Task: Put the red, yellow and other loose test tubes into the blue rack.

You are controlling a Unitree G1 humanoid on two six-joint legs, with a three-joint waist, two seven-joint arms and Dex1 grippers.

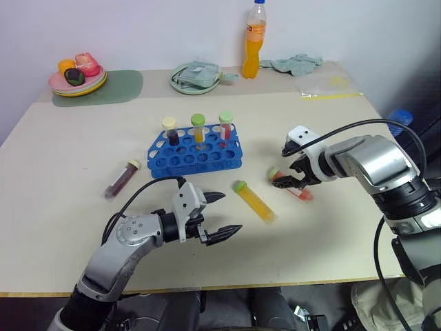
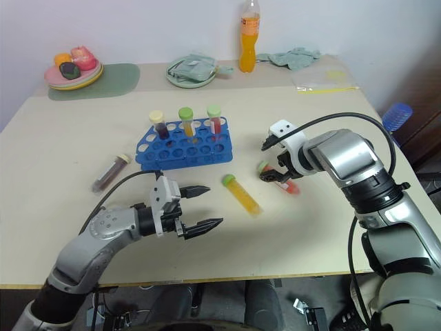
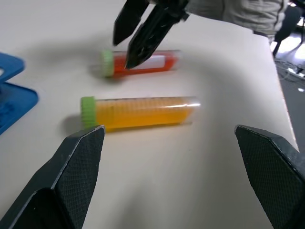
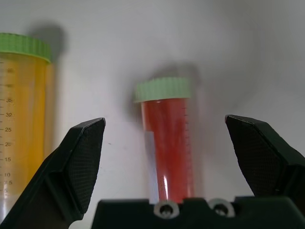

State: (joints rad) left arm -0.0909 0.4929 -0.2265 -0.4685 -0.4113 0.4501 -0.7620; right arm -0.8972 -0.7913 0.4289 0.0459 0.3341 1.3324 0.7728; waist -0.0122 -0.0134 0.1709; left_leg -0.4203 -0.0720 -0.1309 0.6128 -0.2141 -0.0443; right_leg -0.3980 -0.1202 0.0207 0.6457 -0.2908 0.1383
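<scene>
The blue rack stands mid-table with three capped tubes upright in its back row. A loose maroon tube lies to its left. A yellow tube with a green cap lies to the rack's right front. Beyond that lies the red tube, also green-capped. My right gripper points down over the red tube, open, one finger on each side and clear of it. My left gripper is open near the front edge, aimed at the yellow tube, nothing between its fingers.
Along the back edge stand an orange drink bottle, a pale green plate with a cloth on it, a pink plate of fruit on a green mat, a crumpled cloth and a clear bag.
</scene>
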